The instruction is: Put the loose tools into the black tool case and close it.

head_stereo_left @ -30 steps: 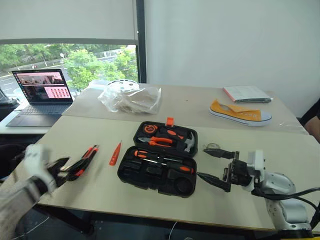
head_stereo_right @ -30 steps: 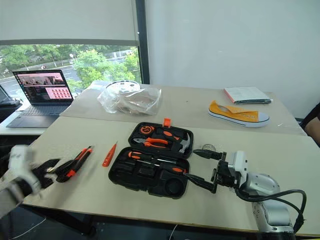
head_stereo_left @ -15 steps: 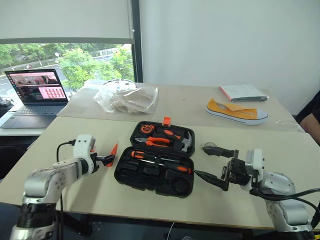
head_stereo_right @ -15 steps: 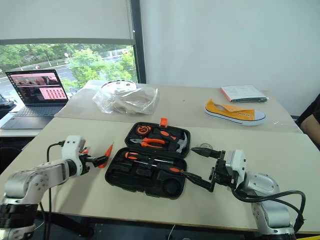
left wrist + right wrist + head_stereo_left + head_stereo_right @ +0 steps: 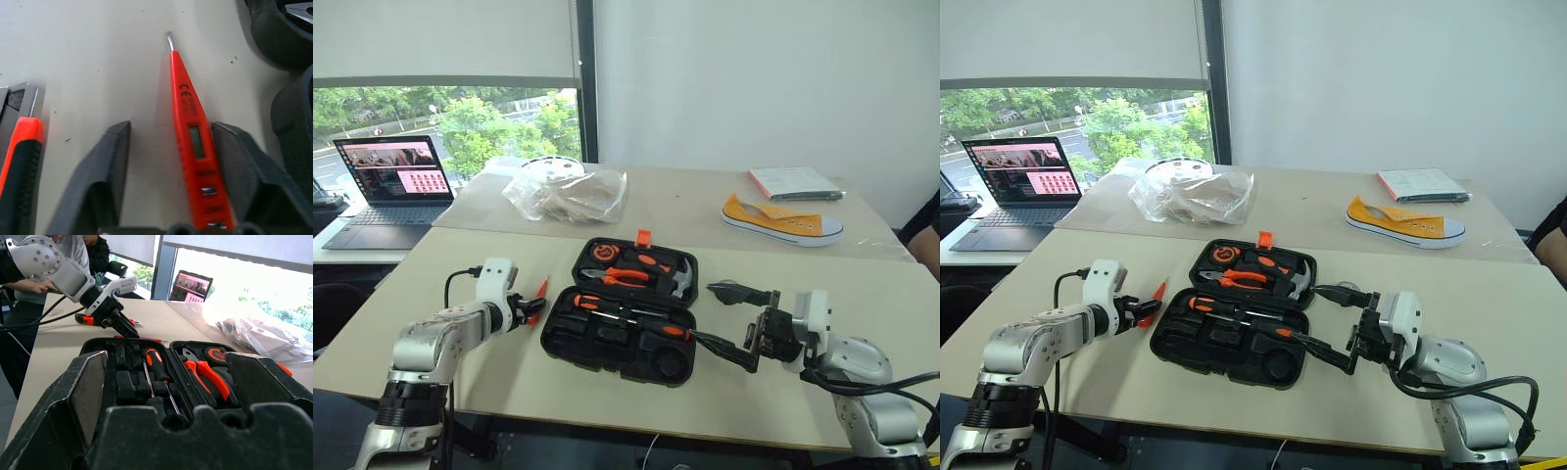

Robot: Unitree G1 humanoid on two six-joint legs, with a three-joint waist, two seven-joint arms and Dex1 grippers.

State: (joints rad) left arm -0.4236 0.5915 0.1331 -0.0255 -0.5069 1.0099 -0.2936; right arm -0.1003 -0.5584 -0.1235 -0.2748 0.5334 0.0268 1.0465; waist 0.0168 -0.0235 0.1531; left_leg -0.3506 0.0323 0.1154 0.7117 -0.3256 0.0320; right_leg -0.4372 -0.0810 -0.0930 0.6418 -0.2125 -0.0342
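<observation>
Between the left gripper's (image 5: 168,142) part-open jaws, hard against one finger (image 5: 239,166) and clear of the other: small orange tester screwdriver (image 5: 193,142), flat on the pale surface (image 5: 98,58), not lifted. Just outside those jaws: utility knife (image 5: 19,156) one side, open black tool case (image 5: 622,323) the other. Beyond the case: right gripper (image 5: 734,318), jaws wide, empty, facing the case.

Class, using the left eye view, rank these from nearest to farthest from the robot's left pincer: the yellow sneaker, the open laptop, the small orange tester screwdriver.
1. Small orange tester screwdriver, at the left pincer.
2. Open laptop, far left, by the window.
3. Yellow sneaker, far right on the back table.
</observation>
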